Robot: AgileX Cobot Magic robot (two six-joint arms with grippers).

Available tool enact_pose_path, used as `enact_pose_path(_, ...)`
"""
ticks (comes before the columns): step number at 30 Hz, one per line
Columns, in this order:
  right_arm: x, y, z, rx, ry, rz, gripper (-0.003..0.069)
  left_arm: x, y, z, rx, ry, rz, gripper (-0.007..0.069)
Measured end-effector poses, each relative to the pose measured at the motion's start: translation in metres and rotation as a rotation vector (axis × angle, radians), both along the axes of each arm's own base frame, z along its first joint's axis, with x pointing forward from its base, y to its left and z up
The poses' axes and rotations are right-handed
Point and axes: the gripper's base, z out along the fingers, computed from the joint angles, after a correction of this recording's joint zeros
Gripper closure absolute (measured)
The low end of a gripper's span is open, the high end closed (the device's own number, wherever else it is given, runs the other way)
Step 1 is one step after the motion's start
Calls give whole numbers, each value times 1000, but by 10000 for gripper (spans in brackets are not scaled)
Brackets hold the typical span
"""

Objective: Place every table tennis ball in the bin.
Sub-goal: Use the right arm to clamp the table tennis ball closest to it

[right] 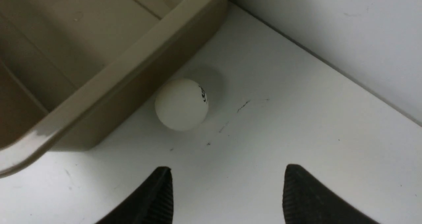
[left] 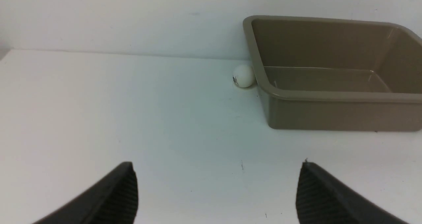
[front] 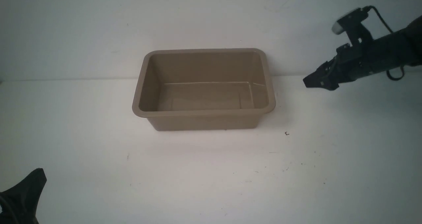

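The taupe-brown bin (front: pixel 140 85) stands in the middle of the white table, close to the back wall, with nothing inside. In the left wrist view, one off-white table tennis ball (left: pixel 244 76) rests on the table against the bin (left: pixel 329 113) at its far left corner. Another ball (right: pixel 181 104) lies beside the bin's outer wall (right: pixel 132 95) on the right, just ahead of my right gripper (right: pixel 228 167), which is open and empty. My left gripper (left: pixel 217 164) hovers open over bare table, well short of its ball. I cannot make out either ball in the front view.
A white wall rises right behind the bin. The right gripper (front: pixel 310 80) hangs to the right of the bin, near that wall. The left gripper (front: pixel 34 182) sits at the near left corner of the table. Small dark specks (front: pixel 286 133) mark the tabletop.
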Motion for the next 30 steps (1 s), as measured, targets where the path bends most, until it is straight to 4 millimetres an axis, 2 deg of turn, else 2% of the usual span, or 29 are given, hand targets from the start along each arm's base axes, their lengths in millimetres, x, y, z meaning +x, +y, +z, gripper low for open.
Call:
enact_pose_path(11, 6, 30, -34, -81, -100, 233, 250, 0, 0, 0, 7, 3, -2, 41)
enact_pose_path(20, 11, 38, -35, -60, -204, 275, 250, 0, 0, 0, 7, 3, -3, 41)
enact_pose_path(25, 10, 48, -35, -63, -220, 306, 250, 0, 0, 0, 7, 3, -3, 41)
enact_pose_path(30, 10, 49, -35, -77, -224, 306, 250, 0, 0, 0, 7, 3, -3, 41)
